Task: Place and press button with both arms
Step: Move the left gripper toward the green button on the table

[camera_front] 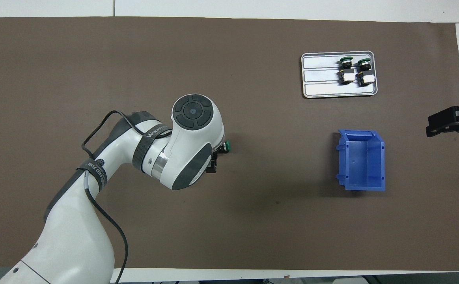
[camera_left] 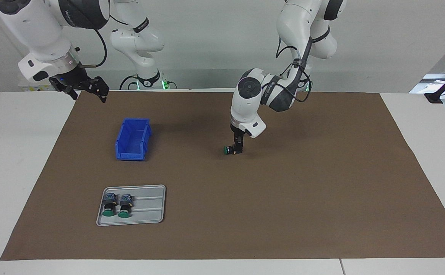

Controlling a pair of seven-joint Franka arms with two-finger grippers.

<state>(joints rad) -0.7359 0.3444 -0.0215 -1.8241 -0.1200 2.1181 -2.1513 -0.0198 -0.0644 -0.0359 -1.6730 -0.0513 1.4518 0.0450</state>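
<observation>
My left gripper (camera_left: pixel 238 148) reaches down toward the brown mat near the table's middle and is open over a button (camera_left: pixel 228 150). The button lies on its side at mat level, its green cap toward the right arm's end. In the overhead view the left wrist covers most of the gripper, and only the button's green cap (camera_front: pixel 226 147) shows. My right gripper (camera_left: pixel 84 88) hangs open and empty in the air over the mat's edge at the right arm's end, and waits; it also shows in the overhead view (camera_front: pixel 448 121).
A grey tray (camera_left: pixel 150 206) holds two more green-capped buttons (camera_left: pixel 116 205), lying side by side. An empty blue bin (camera_left: pixel 132 139) stands nearer to the robots than the tray. The brown mat (camera_left: pixel 302 198) covers most of the white table.
</observation>
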